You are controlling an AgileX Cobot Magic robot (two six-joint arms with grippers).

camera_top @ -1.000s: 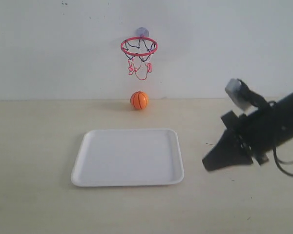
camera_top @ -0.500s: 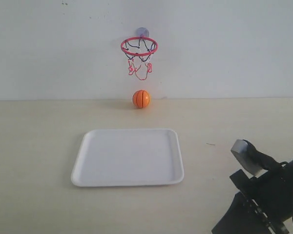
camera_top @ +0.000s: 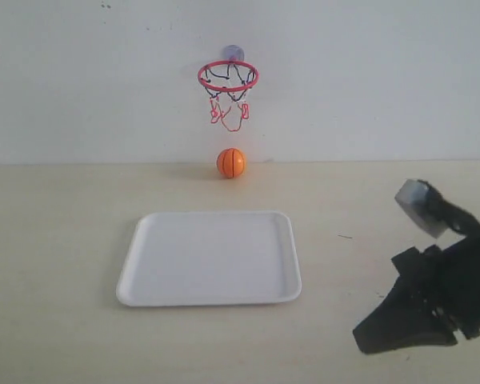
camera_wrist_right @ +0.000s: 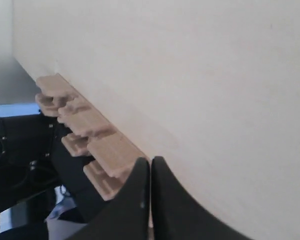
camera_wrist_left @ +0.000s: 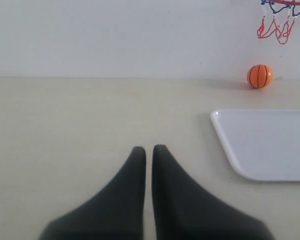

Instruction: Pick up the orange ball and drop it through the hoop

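Observation:
The orange ball (camera_top: 231, 162) rests on the table against the back wall, directly below the hoop (camera_top: 228, 77), whose red rim and string net hang from a purplish suction cup on the wall. The left wrist view also shows the ball (camera_wrist_left: 259, 76) and the bottom of the hoop's net (camera_wrist_left: 276, 29). My right gripper (camera_top: 360, 342) is low at the table's front right, far from the ball, shut and empty. The left gripper (camera_wrist_left: 148, 149) is shut and empty over bare table, left of the tray; it is out of the exterior view.
A white tray (camera_top: 209, 258) lies flat mid-table between the grippers and the ball; its corner is in the left wrist view too (camera_wrist_left: 265, 142). The right wrist view shows the table's front edge with wooden blocks (camera_wrist_right: 83, 131) and dark cables beyond.
The right arm swung down from mid-right to the front right corner, then rose slightly. The ball rolled a little against the wall and has settled.

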